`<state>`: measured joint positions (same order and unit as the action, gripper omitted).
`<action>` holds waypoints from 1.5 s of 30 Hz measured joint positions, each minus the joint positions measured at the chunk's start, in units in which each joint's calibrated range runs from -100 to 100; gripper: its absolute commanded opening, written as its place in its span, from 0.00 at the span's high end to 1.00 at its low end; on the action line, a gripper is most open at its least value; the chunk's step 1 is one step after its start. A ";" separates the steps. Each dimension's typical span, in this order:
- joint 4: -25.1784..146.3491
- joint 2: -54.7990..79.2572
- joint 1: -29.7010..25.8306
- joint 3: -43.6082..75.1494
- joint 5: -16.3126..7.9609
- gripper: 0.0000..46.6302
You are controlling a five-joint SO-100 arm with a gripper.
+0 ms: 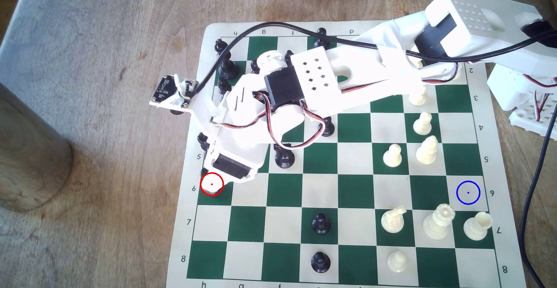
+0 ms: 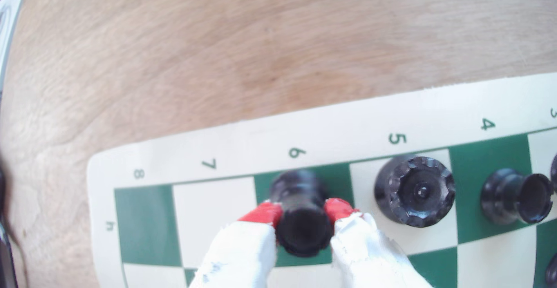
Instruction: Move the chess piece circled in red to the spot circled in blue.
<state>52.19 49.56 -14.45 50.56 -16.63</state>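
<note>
The gripper point(image 2: 303, 212) had its red-tipped fingers point(image 2: 265, 212) clamped on either side of the chess piece point(image 2: 303, 215), which stood on the green square by the 6 at the board's point(image 1: 187, 221) edge. The piece was blurred, so whether its base had left the square could not be told. The grip looked high on the blunt top; the piece could slip or tip, or knock the crowned black queen point(image 2: 414, 191) just beside it, before reaching the spot point(image 1: 468, 192), well apart across the board.

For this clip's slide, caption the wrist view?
Red-tipped gripper closed around the chess piece on the green h6 square, beside the black queen.
</note>
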 measured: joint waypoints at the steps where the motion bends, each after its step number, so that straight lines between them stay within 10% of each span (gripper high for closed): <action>1: 0.00 0.00 -0.07 0.00 0.00 0.99; 21: 0.72 -9.30 -0.81 -4.07 -0.44 0.99; 45: -6.61 -77.59 -7.23 -87.03 0.98 0.99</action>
<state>45.58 -28.03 -21.68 -36.47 -15.65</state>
